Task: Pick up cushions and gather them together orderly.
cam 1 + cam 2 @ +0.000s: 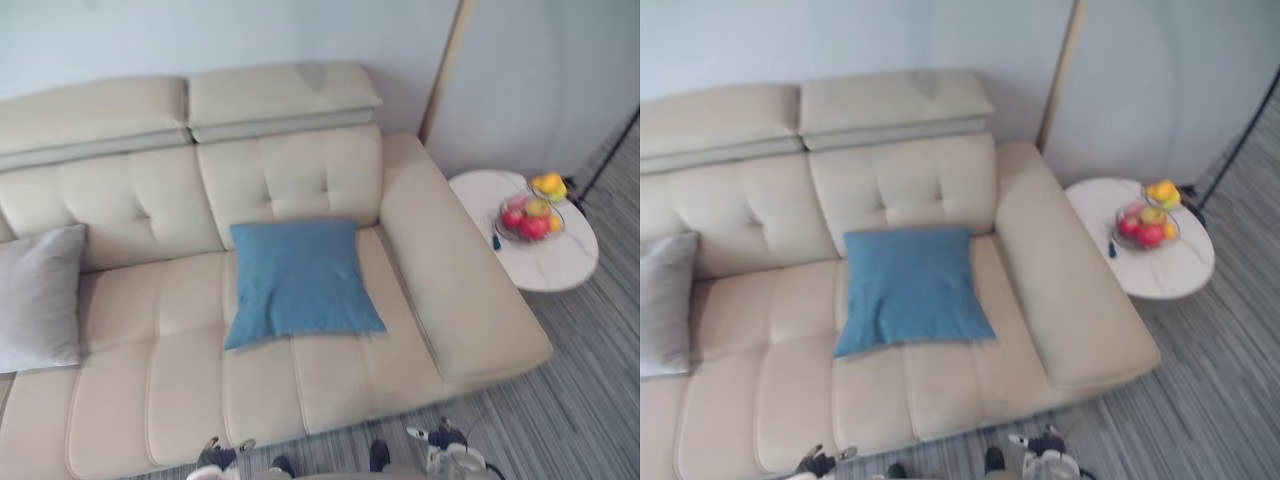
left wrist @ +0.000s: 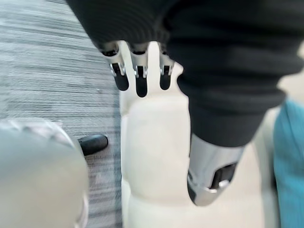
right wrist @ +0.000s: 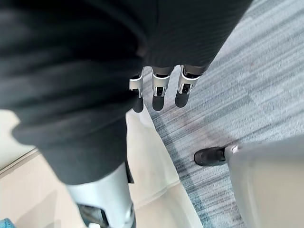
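A blue cushion (image 1: 300,280) lies flat on the right-hand seat of the cream sofa (image 1: 150,380), leaning slightly against the backrest. A grey cushion (image 1: 40,300) stands propped at the sofa's left end, partly cut off by the view's edge. My left hand (image 2: 137,71) hangs low in front of the sofa's front edge, fingers straight and holding nothing; a strip of the blue cushion (image 2: 289,161) shows beside it. My right hand (image 3: 159,92) hangs over the striped floor near the sofa's corner, fingers straight and empty. Both hands show at the bottom of the left eye view, left hand (image 1: 218,455), right hand (image 1: 442,442).
A round white side table (image 1: 550,268) stands right of the sofa's armrest (image 1: 450,270), carrying a fruit bowl (image 1: 530,215). A thin black stand (image 1: 605,165) rises behind the table. Grey striped carpet (image 1: 560,410) covers the floor in front.
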Robot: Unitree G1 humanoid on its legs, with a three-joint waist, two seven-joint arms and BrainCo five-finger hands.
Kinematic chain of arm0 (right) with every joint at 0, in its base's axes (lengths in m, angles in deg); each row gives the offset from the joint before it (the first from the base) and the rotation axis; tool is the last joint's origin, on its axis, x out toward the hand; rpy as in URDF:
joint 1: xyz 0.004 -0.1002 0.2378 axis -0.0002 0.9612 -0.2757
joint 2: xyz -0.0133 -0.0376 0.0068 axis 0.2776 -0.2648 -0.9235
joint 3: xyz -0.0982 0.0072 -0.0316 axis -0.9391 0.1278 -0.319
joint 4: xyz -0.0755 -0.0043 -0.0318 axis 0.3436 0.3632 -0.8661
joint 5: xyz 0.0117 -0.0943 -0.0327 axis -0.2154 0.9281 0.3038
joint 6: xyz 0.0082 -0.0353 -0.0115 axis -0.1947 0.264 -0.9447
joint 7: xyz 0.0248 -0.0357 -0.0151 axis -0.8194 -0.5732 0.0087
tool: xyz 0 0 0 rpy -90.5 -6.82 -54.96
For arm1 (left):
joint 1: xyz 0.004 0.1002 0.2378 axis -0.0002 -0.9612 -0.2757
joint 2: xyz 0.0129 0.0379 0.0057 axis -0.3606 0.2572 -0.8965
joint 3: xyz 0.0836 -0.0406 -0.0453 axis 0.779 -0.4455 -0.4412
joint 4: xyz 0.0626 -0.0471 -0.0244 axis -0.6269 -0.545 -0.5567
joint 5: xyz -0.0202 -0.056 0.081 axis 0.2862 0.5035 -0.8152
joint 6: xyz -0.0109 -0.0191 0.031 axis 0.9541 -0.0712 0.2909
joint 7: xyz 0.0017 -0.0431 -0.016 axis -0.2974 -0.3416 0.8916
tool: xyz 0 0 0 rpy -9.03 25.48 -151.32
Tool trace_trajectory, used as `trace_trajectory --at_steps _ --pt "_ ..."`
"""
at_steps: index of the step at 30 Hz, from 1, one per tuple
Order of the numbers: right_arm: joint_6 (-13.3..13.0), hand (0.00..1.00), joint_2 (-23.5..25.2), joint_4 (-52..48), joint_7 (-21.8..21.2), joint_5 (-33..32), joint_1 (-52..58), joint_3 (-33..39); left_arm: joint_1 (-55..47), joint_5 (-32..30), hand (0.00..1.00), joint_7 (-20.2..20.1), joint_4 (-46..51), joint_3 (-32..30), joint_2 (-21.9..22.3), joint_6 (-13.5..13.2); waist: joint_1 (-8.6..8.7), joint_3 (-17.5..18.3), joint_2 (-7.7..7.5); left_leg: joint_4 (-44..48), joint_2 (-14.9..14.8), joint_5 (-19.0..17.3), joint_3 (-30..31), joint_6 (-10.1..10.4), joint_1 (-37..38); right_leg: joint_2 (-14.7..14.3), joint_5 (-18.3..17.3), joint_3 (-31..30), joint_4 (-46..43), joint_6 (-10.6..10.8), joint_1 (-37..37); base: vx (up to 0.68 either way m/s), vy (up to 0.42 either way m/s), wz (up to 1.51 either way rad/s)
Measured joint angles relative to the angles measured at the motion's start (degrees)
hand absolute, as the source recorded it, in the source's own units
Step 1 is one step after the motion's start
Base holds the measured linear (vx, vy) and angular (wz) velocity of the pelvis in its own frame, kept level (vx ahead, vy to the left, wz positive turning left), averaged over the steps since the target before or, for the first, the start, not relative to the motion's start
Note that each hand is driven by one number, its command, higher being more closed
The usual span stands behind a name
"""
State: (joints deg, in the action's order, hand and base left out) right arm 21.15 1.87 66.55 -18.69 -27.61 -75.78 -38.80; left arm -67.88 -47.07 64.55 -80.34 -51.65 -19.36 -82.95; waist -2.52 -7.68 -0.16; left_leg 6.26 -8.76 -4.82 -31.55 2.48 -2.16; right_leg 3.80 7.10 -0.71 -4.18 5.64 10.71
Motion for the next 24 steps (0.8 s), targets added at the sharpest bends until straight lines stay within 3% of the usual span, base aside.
trace_trajectory --at_steps 1,2,3,4,7,8,9,10,12,14,17,18,19,20,22,23,24 --pt "0.0 0.00 0.1 -0.9 0.1 0.0 -0.6 0.0 0.4 0.0 0.00 0.1 0.6 -0.1 0.5 -0.1 -0.23 -0.4 0.67 0.3 -0.8 -0.4 -0.3 -0.1 0.2 -0.3 -0.9 0.9 -2.1 -0.5 0.2 -0.12 -0.008 -0.40" --pt "0.0 0.00 0.7 -1.3 0.4 0.0 -0.3 0.0 1.2 0.0 0.00 0.0 1.5 0.0 0.6 -0.2 0.23 -0.5 0.26 1.0 -0.9 -0.4 -0.7 -0.2 0.2 1.1 -7.2 4.1 -12.2 -2.4 2.2 -0.07 -0.014 -0.03" --pt "0.0 0.00 1.2 -1.1 0.5 0.0 0.4 -0.6 1.3 0.0 0.00 0.1 2.9 0.4 0.7 -0.3 0.40 -0.6 0.07 2.2 -0.8 -0.5 -0.5 -0.3 0.2 3.8 -12.7 6.5 -23.7 -2.5 2.5 -0.11 -0.074 0.16" --pt "0.0 0.00 1.9 -1.0 0.4 0.0 0.9 -1.4 1.1 0.0 0.00 0.1 3.2 0.5 0.6 -0.3 0.42 0.0 -0.68 2.9 -0.8 -0.5 -0.2 -0.3 0.0 6.1 -15.1 7.2 -32.1 -2.0 1.8 -0.09 -0.100 0.20" --pt "-0.2 0.00 2.6 -0.5 0.3 0.1 1.3 -2.2 -0.3 0.0 0.00 0.1 3.3 0.7 -0.6 -0.2 0.35 1.4 -2.60 6.4 -1.1 -0.3 0.5 -0.1 -2.7 10.9 -16.5 6.4 -40.3 -0.2 -1.3 -0.12 -0.197 0.11" --pt "-0.2 0.00 2.0 0.0 0.3 0.2 0.4 -2.1 -1.2 0.1 0.00 0.4 3.3 0.5 -0.7 -0.1 0.01 2.0 -3.38 9.5 -2.4 -0.1 0.8 0.2 -4.8 11.3 -18.5 5.4 -36.7 2.6 -3.5 -0.17 -0.337 -0.02" --pt "-0.2 0.00 1.7 0.0 0.3 0.3 -0.1 -2.1 -1.2 0.1 0.00 0.6 3.3 0.4 -0.6 -0.1 -0.07 1.9 -3.08 10.2 -3.0 0.2 0.9 0.4 -5.4 10.2 -19.3 5.7 -34.8 2.9 -4.2 -0.22 -0.329 -0.28" --pt "-0.2 0.00 0.8 0.1 0.5 0.7 -0.6 -2.1 -2.4 0.7 0.00 0.9 3.0 -0.3 1.0 0.1 -0.97 2.4 -0.45 10.0 -5.0 1.4 1.2 1.2 -6.4 7.3 -20.3 6.3 -28.8 2.8 -6.1 -0.18 -0.197 -0.38" --pt "-0.2 0.00 -0.8 0.3 1.2 1.2 -1.1 -2.2 -3.9 2.0 0.00 1.0 2.7 0.4 2.1 0.2 -0.98 2.6 1.15 6.6 -6.1 5.5 1.7 2.0 -6.4 4.6 -21.9 7.6 -20.4 2.1 -9.5 -0.22 -0.236 -0.25" --pt "0.0 0.00 -2.1 1.7 1.7 1.4 -1.4 -2.2 -3.9 2.3 0.00 1.0 2.3 2.5 2.5 0.3 -0.66 2.3 2.54 5.0 -6.9 7.7 2.6 3.0 -6.5 3.1 -22.1 8.5 -17.6 1.8 -10.3 -0.25 -0.247 0.03" --pt "0.0 0.00 -2.9 2.4 2.0 1.9 -1.4 -2.1 -4.1 2.3 0.00 1.1 2.3 3.7 2.5 0.2 -0.31 2.3 3.42 0.6 -6.6 13.5 6.0 4.7 -5.7 2.1 -22.1 8.8 -17.4 0.9 -9.6 -0.21 -0.194 0.01" --pt "0.0 0.00 -2.5 2.4 2.1 1.9 -1.3 -2.0 -3.9 2.3 0.00 1.0 2.4 4.0 2.0 0.2 0.12 1.7 2.34 0.0 -6.0 15.1 9.9 5.6 -6.0 2.6 -22.0 9.1 -17.3 -0.2 -9.2 -0.13 -0.175 -0.29" --pt "0.0 0.00 -1.7 2.4 2.2 2.1 -1.2 -1.5 -3.5 2.3 0.00 1.0 3.0 3.6 1.8 0.1 -0.30 1.5 1.56 5.5 -4.9 10.1 16.3 5.6 -7.1 3.7 -22.7 9.5 -16.5 -2.6 -8.1 -0.13 -0.175 -0.44" --pt "0.0 0.00 -1.6 2.4 2.3 2.2 -1.4 -1.1 -3.5 2.3 0.00 1.0 2.9 3.2 1.9 0.1 -0.37 1.5 1.57 7.4 -4.7 8.1 17.4 5.9 -7.4 4.0 -22.9 9.5 -16.2 -2.8 -7.6 -0.15 -0.052 -0.93" --pt "0.0 0.00 -1.2 0.8 2.4 2.2 -0.7 -0.9 -3.4 2.3 0.00 1.0 2.9 1.7 2.7 0.2 0.09 1.4 1.90 19.8 -3.5 -3.0 21.3 5.6 -7.1 4.3 -21.6 6.7 -16.4 -2.4 -5.7 -0.21 0.169 -0.91" --pt "0.0 0.00 -1.1 0.8 2.5 2.2 -0.1 -0.8 -3.6 2.3 0.00 1.0 2.9 1.5 2.9 0.2 0.23 1.4 1.87 21.4 -3.3 -4.5 21.5 5.5 -6.6 4.3 -21.4 6.2 -16.4 -2.2 -5.5 -0.24 0.274 -0.58" --pt "0.3 0.00 -0.7 0.9 2.6 2.3 1.7 -0.7 -3.7 2.3 0.00 0.9 3.1 1.4 3.3 0.1 0.46 1.4 1.83 24.5 -2.7 -8.2 22.2 5.4 -5.6 4.2 -20.9 5.1 -16.6 -1.5 -4.9 -0.22 0.265 -0.47"
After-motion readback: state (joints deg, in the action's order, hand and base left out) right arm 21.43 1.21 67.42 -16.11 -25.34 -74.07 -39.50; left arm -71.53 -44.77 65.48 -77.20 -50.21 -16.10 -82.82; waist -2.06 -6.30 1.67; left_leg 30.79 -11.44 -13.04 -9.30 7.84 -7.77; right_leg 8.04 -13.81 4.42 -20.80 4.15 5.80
